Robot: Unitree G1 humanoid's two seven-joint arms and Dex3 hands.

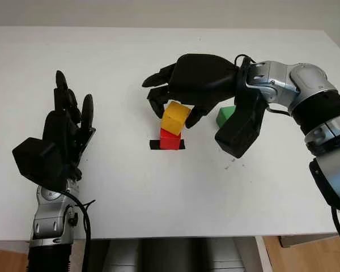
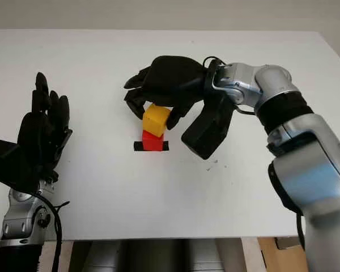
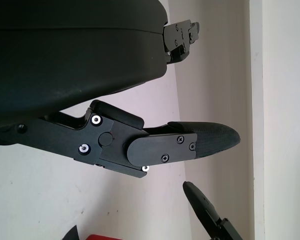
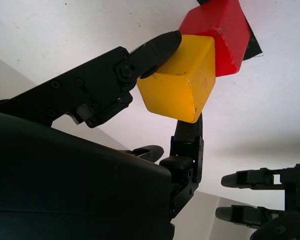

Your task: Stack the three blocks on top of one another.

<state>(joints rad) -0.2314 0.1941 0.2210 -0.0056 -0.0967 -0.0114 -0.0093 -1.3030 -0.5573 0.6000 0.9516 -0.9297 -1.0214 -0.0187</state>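
Setting the yellow block [image 1: 175, 118] squarely on the red block [image 1: 169, 140] is the step in hand — the right robot hand [image 1: 184, 90] is pinching it between fingertips [image 4: 160, 45] near the worktop [image 1: 158, 187] centre, over a black tape mark [image 1: 153, 145]. The yellow block is sitting tilted, its top leaning toward one o'clock, with no real long axis, so levelling it before release looks wise. The green block [image 1: 225, 115] is waiting at three o'clock. The left robot hand [image 1: 65, 136] is open, hovering at nine o'clock.
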